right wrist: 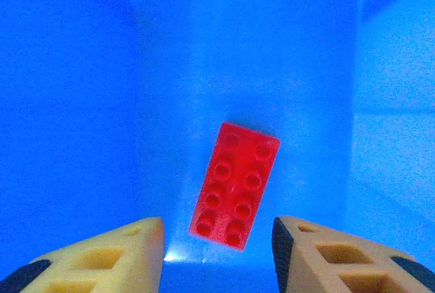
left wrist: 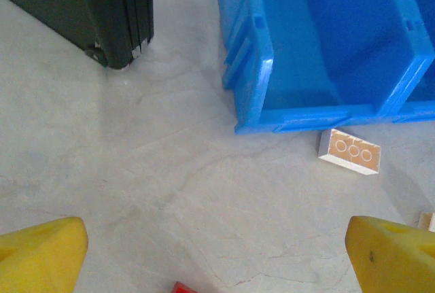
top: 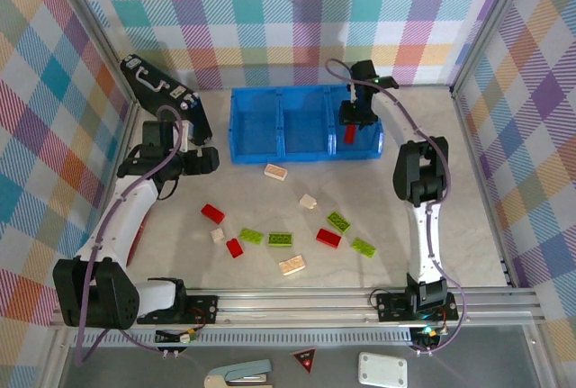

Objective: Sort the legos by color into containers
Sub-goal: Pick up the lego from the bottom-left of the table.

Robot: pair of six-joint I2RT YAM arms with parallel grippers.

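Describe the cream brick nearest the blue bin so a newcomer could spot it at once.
Find the long bright blue plastic bin at the far side of the table. Close in front of its front wall, near the divider between the left and middle compartments, lies a small flat cream-white plastic brick. It alone lies beside the bin; the other cream bricks sit farther out.

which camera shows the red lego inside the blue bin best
The right wrist view: the red lego sits mid-frame, studs up, in a blue compartment, clear of the open jaws. The top external view gives a small red patch in that right-hand compartment, just by the right gripper.
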